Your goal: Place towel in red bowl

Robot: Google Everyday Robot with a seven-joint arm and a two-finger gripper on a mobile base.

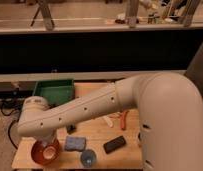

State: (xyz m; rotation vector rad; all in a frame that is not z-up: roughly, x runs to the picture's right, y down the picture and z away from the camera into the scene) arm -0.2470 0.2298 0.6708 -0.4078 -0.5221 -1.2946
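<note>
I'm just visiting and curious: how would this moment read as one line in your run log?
step: place towel in bowl | gripper: hidden behind arm, over red bowl | blue towel: on table beside bowl | green bin: behind

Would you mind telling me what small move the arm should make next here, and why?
Probably a short move further down to the red bowl, to let go of what it holds. The gripper sits low over the bowl, hidden behind the arm's wrist, so I cannot confirm the towel is inside. The folded blue cloth lies just beside the bowl.
</note>
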